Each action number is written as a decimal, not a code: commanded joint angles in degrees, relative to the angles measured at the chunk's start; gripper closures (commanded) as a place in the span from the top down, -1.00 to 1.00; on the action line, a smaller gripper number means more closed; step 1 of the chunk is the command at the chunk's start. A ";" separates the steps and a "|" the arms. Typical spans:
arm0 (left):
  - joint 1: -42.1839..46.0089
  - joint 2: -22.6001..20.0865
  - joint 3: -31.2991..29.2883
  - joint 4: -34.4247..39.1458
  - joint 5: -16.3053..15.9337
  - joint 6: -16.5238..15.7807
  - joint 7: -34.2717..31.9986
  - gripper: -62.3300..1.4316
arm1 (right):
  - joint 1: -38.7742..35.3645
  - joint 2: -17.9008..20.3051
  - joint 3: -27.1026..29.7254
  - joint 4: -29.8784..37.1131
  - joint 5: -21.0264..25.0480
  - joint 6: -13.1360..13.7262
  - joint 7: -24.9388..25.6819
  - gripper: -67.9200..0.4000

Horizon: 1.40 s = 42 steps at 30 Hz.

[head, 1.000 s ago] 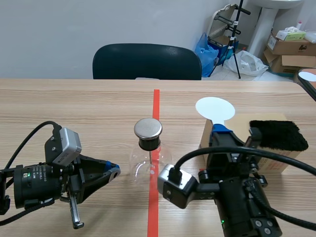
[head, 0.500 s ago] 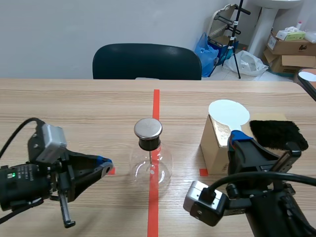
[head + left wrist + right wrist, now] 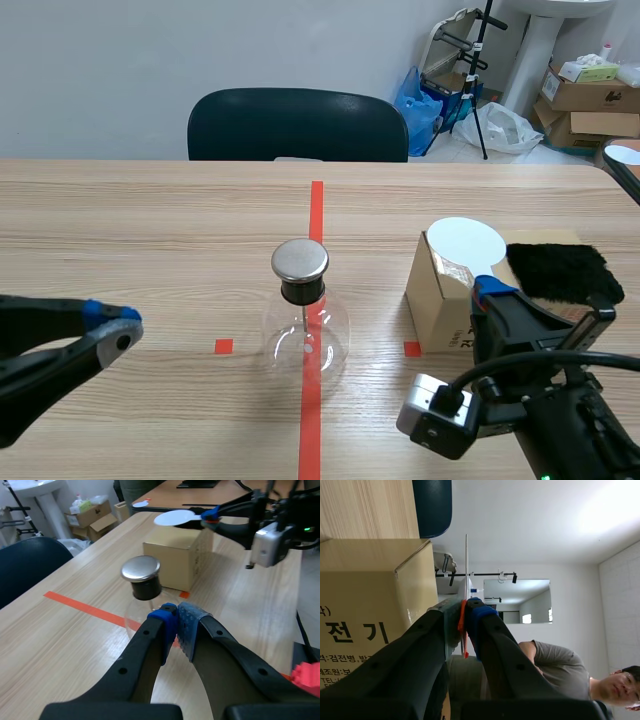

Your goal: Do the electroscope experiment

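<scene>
The electroscope, a round glass flask (image 3: 305,338) with a metal cap (image 3: 300,260), stands on the red centre line. In the left wrist view its cap (image 3: 141,569) lies just ahead of my left gripper (image 3: 177,616), which is shut on nothing. That gripper (image 3: 112,335) hovers well left of the flask. My right gripper (image 3: 492,292) is shut on the orange handle of a white disc paddle (image 3: 466,240), held over the cardboard box (image 3: 438,292). From the right wrist the disc (image 3: 466,565) shows edge-on above the clamped fingers (image 3: 464,607).
A black fur cloth (image 3: 560,270) lies on the box's right half. A dark chair (image 3: 297,125) stands behind the far table edge. Boxes and bags sit on the floor at the back right. A person in a grey shirt (image 3: 555,665) appears in the right wrist view.
My left arm has pulled back to the left, away from the flask. My right arm has drawn back to the right and low, carrying the disc from the box's left edge to over the box.
</scene>
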 commanded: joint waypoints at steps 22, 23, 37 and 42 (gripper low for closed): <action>13.73 0.33 -9.40 10.47 -0.61 -0.07 -2.19 1.00 | 4.85 1.14 -0.07 -7.85 -0.24 -3.34 -2.16 -0.96; 13.73 0.33 -9.38 10.47 -0.61 -0.07 -2.19 1.00 | 4.85 1.27 -0.07 -8.00 -0.24 -3.34 -2.19 -0.96; 13.92 0.33 -9.40 10.47 -2.29 -0.07 -0.87 1.00 | 5.62 1.60 -0.07 -9.38 -0.22 -3.34 -2.43 -0.96; 14.51 0.33 -9.38 10.47 -3.21 -0.07 -0.66 1.00 | 5.62 2.08 -0.07 -9.46 -0.15 -3.34 -2.45 -0.96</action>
